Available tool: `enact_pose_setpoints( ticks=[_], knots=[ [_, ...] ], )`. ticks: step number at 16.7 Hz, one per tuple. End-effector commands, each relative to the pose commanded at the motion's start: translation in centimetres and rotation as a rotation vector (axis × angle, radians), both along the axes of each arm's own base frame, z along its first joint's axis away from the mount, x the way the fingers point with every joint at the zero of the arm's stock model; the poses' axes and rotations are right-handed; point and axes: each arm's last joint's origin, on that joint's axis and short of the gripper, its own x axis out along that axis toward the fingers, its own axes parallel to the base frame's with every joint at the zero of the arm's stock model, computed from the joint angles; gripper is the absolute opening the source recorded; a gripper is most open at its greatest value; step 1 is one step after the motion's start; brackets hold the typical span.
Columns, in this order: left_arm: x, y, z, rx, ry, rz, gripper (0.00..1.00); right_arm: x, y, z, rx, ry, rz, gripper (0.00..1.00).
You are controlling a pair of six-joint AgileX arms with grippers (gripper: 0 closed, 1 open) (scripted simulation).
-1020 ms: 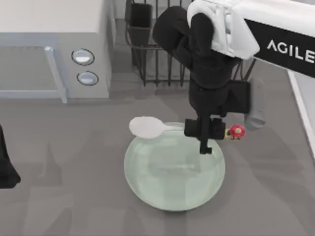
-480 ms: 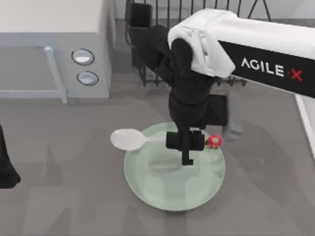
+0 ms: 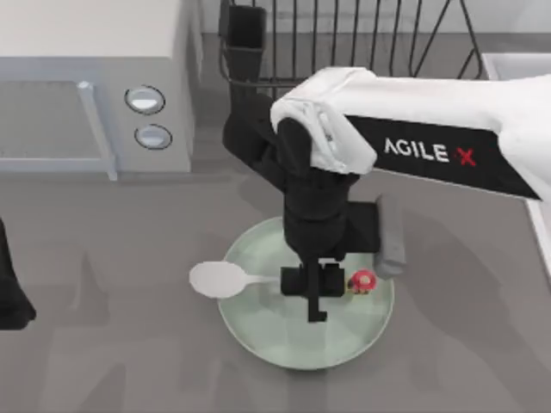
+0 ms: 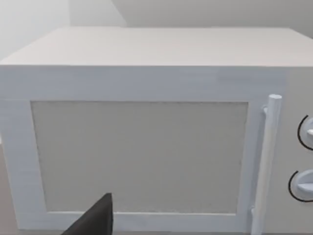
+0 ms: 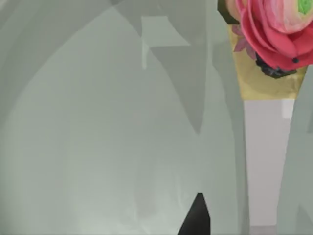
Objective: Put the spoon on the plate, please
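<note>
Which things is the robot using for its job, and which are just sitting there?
For the job: the small white spoon with a red ornament, held over the round mint-green glossy plate by the right gripper.

Just sitting there: the pale grey microwave, the black wire rack, the parked left gripper.

Black right gripper (image 3: pixel 316 284) closed on white spoon (image 3: pixel 222 279) with red ornament beside jaws, over pale mint-green glossy plate (image 3: pixel 274 332); grey table (image 3: pixel 112 344), off-white microwave (image 3: pixel 90 52).
</note>
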Motion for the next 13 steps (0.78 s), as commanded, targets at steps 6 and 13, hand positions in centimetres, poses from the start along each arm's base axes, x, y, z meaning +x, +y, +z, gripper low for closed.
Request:
enact_pose_setpoints(
  ticks=[6, 13],
  knots=[
    [0.00, 0.00, 0.00, 0.000, 0.000, 0.000, 1.00, 0.00, 0.00, 0.00, 0.000, 0.000, 0.000, 0.23],
    [0.00, 0.00, 0.00, 0.000, 0.000, 0.000, 1.00, 0.00, 0.00, 0.00, 0.000, 0.000, 0.000, 0.75]
  ],
)
